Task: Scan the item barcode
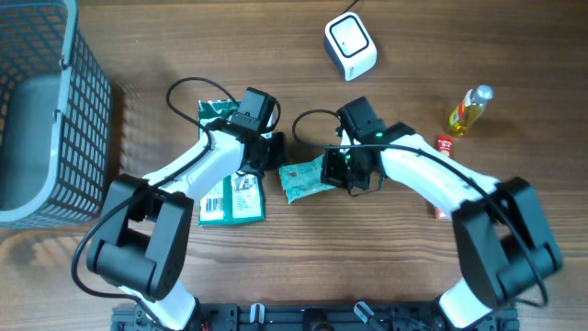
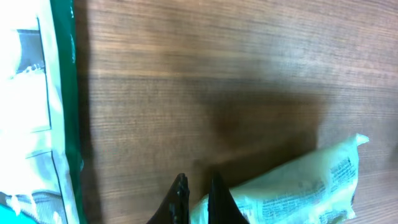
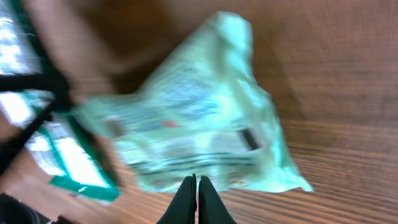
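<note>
The item, a pale green crinkled packet (image 1: pixel 301 180), lies on the wooden table between my two grippers. My left gripper (image 1: pixel 273 153) is at the packet's left end and is shut. In the left wrist view its fingertips (image 2: pixel 198 185) hold nothing and the packet (image 2: pixel 298 186) lies just to their right. My right gripper (image 1: pixel 342 171) is over the packet's right end. It is also shut, its tips (image 3: pixel 197 180) at the near edge of the blurred packet (image 3: pixel 193 124). The white scanner (image 1: pixel 350 46) stands at the back of the table.
A flat green-and-white package (image 1: pixel 231 199) lies under the left arm. A grey wire basket (image 1: pixel 41 110) stands at the far left. A yellow bottle (image 1: pixel 469 110) and a small red item (image 1: pixel 446 145) are at the right.
</note>
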{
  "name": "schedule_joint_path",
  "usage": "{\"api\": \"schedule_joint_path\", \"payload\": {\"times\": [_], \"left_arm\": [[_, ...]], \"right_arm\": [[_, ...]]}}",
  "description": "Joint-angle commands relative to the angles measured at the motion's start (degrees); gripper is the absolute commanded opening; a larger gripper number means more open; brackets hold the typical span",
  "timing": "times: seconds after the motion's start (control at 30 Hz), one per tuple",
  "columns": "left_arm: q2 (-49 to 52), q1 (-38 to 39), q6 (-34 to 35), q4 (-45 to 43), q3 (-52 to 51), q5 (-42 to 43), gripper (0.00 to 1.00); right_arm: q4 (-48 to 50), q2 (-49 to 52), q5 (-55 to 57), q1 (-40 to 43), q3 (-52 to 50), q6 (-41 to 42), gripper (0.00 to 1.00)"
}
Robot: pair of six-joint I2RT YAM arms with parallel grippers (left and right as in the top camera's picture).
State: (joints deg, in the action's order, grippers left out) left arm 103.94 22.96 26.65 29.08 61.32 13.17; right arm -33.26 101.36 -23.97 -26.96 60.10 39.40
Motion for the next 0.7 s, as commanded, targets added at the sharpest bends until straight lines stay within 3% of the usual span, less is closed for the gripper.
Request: {"api": "schedule_joint_path", "payload": {"times": [0.0,0.2,0.67], "left_arm": [[-4.0,-1.7,-0.9,2.7,1.6,11.6,0.04],[-3.5,-0.6,-0.9,7.0,1.2,16.0,0.04],[9.2,2.7,-0.9,3.3,-2.1,15.7,0.04]], "right_arm": [[2.9,-6.0,0.4,1.1,1.2,-3.4,0.04],[6.3,-4.1,1.5,1.5,0.8,-3.4,0.04],[11.7,11.3,8.1,1.5,-0.5,-1.7,0.04]]}}
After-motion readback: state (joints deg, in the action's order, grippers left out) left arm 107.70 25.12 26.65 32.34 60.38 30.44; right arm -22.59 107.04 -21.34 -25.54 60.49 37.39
